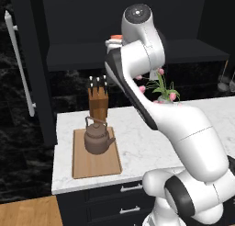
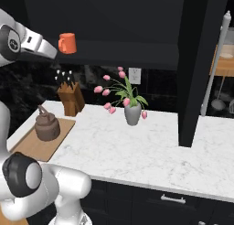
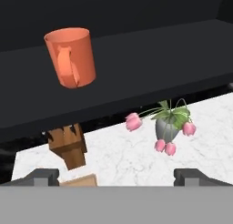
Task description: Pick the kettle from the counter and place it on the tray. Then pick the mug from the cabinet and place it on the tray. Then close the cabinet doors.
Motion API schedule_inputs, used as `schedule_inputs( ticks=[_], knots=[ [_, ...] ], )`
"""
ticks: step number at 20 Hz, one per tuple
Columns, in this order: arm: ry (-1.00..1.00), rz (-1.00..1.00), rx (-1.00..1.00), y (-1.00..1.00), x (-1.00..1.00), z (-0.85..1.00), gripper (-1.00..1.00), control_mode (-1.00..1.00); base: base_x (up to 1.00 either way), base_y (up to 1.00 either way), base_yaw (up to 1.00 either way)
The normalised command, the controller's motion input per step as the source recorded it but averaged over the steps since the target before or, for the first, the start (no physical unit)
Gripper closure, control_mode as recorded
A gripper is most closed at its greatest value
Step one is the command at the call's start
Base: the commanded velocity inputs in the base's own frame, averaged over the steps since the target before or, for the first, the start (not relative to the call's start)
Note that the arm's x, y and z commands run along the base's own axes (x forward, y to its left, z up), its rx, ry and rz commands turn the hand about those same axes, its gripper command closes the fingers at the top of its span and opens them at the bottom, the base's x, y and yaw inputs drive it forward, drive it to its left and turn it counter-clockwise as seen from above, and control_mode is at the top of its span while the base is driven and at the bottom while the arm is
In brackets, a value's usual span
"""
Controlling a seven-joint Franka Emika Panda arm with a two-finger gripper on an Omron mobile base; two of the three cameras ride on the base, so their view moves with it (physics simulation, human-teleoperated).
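Left base view: the kettle (image 1: 97,138) stands upright on the tray (image 1: 95,162), toward its far end. The tray lies flat near the left end of the bench (image 1: 137,142). A knife block (image 1: 97,102) stands just behind the tray. A vase of pink tulips (image 1: 161,89) shows partly behind the white arm. A sliver of the mug (image 1: 116,36) peeks out beside the arm's upper joint, on the cabinet (image 1: 137,18) shelf. The left cabinet door (image 1: 27,64) hangs swung outward.

Right base view: the mug (image 2: 67,43) sits upright on the cabinet shelf (image 2: 128,52), just past the end of the arm. The kettle (image 2: 47,125) rests on the tray (image 2: 41,139) at the left of the bench (image 2: 137,146). The knife block (image 2: 71,97) stands behind the tray; the vase (image 2: 132,112) stands mid-bench. The right door (image 2: 199,68) stands open.

Hand view: the pincer (image 3: 116,176) has its tips spread wide apart, gripping nothing. The mug (image 3: 70,58) stands on the shelf (image 3: 150,63) ahead, handle facing the camera. Below lie the knife block (image 3: 68,145), the vase (image 3: 168,127) and the bench (image 3: 132,159).
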Motion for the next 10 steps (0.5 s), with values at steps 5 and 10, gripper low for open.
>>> schedule_inputs(
  ticks=[5,10],
  knots=[
    [0.00,-0.02,0.00,0.00,0.36,0.01,-1.00,-1.00,0.00,0.00,0.00],
    [0.02,-0.03,0.00,0.00,0.37,0.00,-1.00,-1.00,0.00,0.00,0.00]
  ],
)
